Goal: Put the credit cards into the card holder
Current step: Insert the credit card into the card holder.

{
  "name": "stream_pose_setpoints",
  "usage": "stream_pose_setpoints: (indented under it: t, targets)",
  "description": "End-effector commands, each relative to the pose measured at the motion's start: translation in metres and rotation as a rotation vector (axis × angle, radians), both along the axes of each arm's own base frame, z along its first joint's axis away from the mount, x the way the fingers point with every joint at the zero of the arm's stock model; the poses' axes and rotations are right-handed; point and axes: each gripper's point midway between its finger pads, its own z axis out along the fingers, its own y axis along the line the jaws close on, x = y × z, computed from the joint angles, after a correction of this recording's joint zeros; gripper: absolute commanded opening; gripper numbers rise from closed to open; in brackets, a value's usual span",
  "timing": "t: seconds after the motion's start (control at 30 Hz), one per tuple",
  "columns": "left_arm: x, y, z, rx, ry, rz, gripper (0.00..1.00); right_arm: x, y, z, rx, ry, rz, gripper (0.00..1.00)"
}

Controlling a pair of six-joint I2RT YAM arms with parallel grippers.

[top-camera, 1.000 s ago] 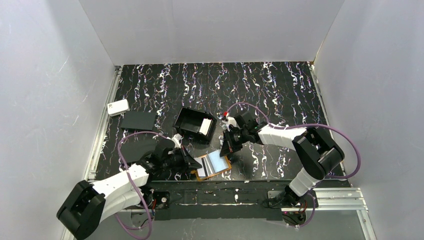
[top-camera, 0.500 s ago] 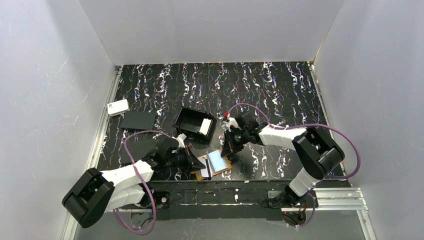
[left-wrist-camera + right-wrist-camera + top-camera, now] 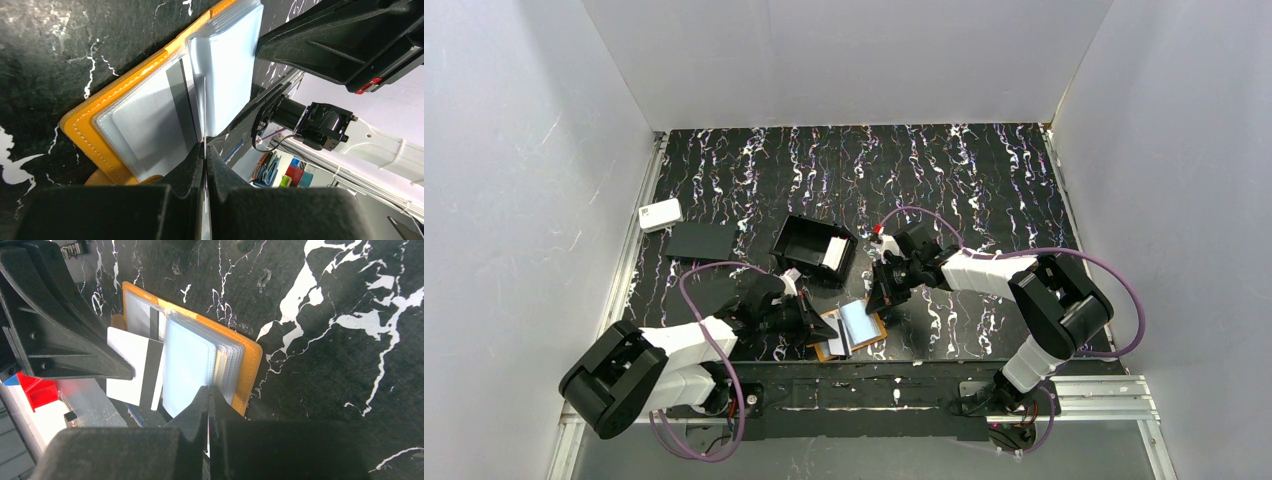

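Left gripper point(image 3: 205, 150) clamped on a credit card point(image 3: 127, 367) over the open card holder point(image 3: 861, 325); right gripper point(image 3: 208, 392) with fingers together at the holder's edge.

On the black marbled table point(image 3: 984, 180), near its front edge and just in front of the black tray point(image 3: 796, 243), the orange card holder lies open and flat. Its see-through pockets point(image 3: 190, 365) face up. The white credit card with a dark stripe sits partly over the left half, its edge at the fold. The left gripper's fingers press together on that card. The right gripper's fingertips meet at the far right corner of the pockets; I cannot tell whether they pinch a leaf.
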Motion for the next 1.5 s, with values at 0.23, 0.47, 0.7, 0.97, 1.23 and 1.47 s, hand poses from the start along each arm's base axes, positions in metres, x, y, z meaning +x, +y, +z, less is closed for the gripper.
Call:
stream_pose_setpoints:
  t: [0.23,0.47,0.7,0.97,1.23,1.47]
  targets:
    - [0.011,-0.008,0.022,-0.057,-0.091,-0.007,0.0,-0.002,-0.013,-0.016,-0.067,-0.016,-0.011,0.01]
    - [0.01,-0.008,0.022,-0.058,-0.096,-0.007,0.0,-0.002,-0.012,-0.016,-0.064,-0.011,-0.01,0.01]
    - [0.011,-0.008,0.018,-0.046,-0.089,-0.013,0.0,-0.003,-0.012,-0.015,-0.064,-0.006,-0.009,0.01]
    - [0.014,-0.005,0.013,-0.037,-0.087,0.009,0.0,-0.005,-0.012,-0.016,-0.063,-0.002,-0.008,0.01]
    - [0.02,-0.004,0.009,-0.043,-0.068,0.032,0.0,-0.005,-0.013,-0.015,-0.065,-0.005,-0.009,0.01]
    - [0.026,-0.004,0.005,-0.035,-0.065,0.063,0.0,-0.006,-0.014,-0.015,-0.065,-0.002,-0.01,0.01]
